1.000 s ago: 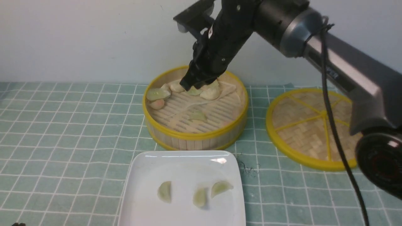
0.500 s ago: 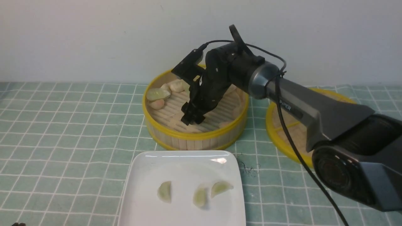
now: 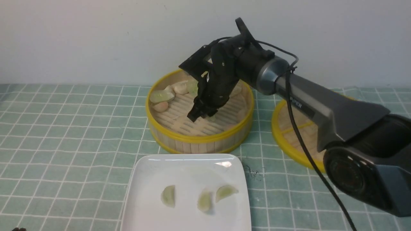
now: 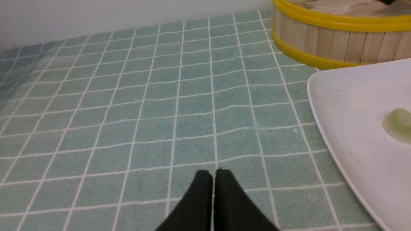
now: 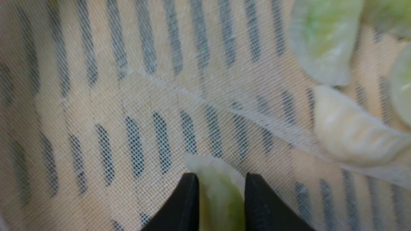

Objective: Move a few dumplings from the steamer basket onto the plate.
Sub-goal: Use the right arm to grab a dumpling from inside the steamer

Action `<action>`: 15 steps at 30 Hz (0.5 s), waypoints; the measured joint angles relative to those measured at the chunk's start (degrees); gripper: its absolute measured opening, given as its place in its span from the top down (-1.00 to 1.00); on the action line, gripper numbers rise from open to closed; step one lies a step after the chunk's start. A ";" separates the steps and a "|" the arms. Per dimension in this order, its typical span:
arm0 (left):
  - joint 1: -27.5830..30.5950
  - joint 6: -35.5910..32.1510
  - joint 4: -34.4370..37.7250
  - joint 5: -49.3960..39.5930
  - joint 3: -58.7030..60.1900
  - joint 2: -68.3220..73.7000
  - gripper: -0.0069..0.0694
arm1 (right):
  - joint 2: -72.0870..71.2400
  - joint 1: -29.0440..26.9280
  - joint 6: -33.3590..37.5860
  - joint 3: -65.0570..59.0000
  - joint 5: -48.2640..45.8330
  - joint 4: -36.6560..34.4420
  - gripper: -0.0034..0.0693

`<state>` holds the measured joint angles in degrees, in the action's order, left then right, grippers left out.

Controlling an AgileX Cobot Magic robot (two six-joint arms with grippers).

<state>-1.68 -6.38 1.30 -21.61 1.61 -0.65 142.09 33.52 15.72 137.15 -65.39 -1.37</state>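
Lower than at first, your right gripper (image 3: 197, 115) pinches a green dumpling (image 5: 220, 189) lengthwise at the steamer basket's (image 3: 199, 138) middle; the plate (image 3: 151, 179) lies straight below it, lower centre of frame.

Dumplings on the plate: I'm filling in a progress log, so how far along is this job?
Done: three green dumplings lie on the plate. In hand: the right gripper is down in the steamer basket, fingers closed on a pale green dumpling, not yet lifted clear. Left: carry it to the plate; more dumplings sit by the basket's far-left rim. The left gripper is shut, empty.
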 joint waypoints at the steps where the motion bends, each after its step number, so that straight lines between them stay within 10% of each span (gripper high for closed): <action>1: 0.00 0.00 0.00 0.00 0.00 0.00 0.83 | -0.83 0.00 -0.17 0.90 -0.75 0.00 0.47; 15: 0.00 0.00 0.00 -0.05 0.00 0.00 0.83 | -9.66 0.00 -2.74 1.92 -6.55 -8.62 0.47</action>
<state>-1.68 -6.38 1.30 -21.65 1.61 -0.65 132.43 33.52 12.98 139.08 -71.94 -9.99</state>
